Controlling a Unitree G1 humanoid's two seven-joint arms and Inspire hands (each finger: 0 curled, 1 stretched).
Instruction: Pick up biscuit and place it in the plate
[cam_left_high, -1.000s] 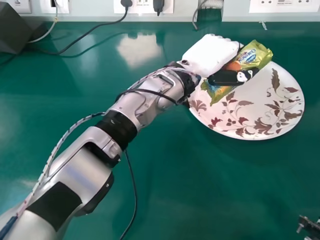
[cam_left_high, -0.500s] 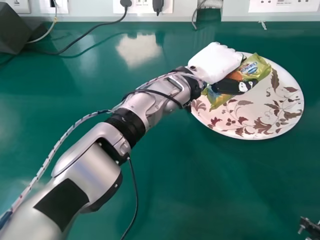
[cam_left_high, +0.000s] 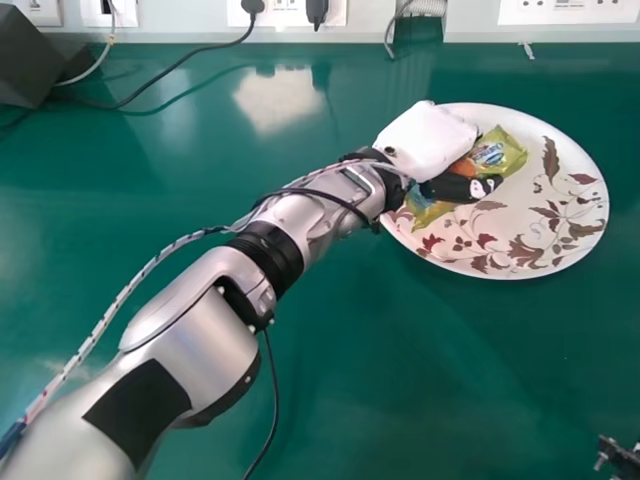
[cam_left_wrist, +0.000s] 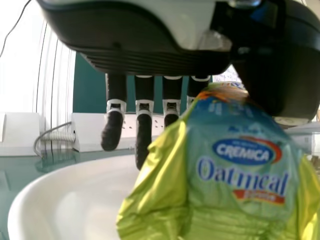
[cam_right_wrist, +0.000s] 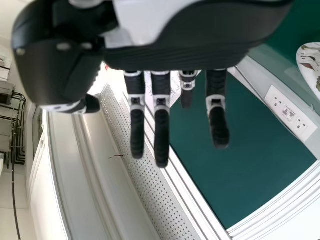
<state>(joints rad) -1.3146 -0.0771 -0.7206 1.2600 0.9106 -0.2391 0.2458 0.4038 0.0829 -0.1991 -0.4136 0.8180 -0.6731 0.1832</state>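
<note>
left hand (cam_left_high: 425, 140) pinches biscuit packet (cam_left_high: 492, 156) over plate (cam_left_high: 550, 232), toward ten o'clock. pickup done; release remains. right hand (cam_right_wrist: 161, 134) spread.

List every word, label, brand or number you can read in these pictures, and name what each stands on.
"CREMICA": in the blue oval on the biscuit packet, left wrist view.
"Oatmeal": below that oval, same packet.
Red band under "Oatmeal": lettering too small to read.
Socket panel at the head view's top right: print too small to read.
Socket panel in the right wrist view: print also too small.
</note>
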